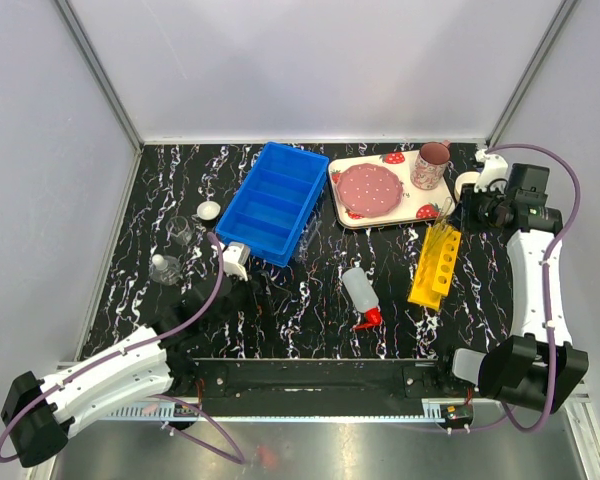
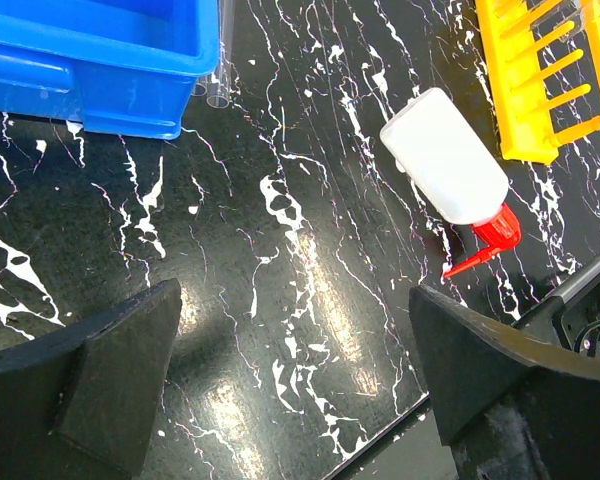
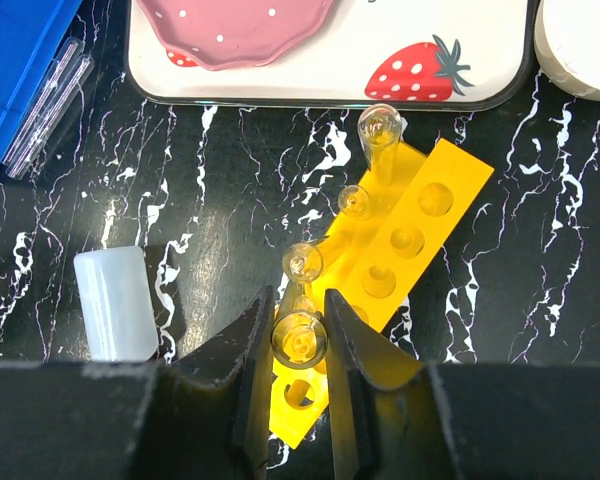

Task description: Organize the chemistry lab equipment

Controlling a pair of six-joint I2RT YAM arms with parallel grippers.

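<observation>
Right gripper (image 3: 296,318) pinches a thin clear tube (image 3: 300,341) in narrow jaws over the yellow rack (image 3: 420,225), probably to line it up with a free hole. Left gripper (image 2: 292,300) hangs wide and empty near the squeeze bottle (image 2: 445,155), which lies beside the rack.

Robot test booth: white walls (image 1: 310,60), black marbled table (image 1: 280,315)

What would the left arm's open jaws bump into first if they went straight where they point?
Probably the bare black tabletop: the left gripper aims at a patch between the blue bin and the squeeze bottle, touching neither. Depth is hard to judge.
</observation>
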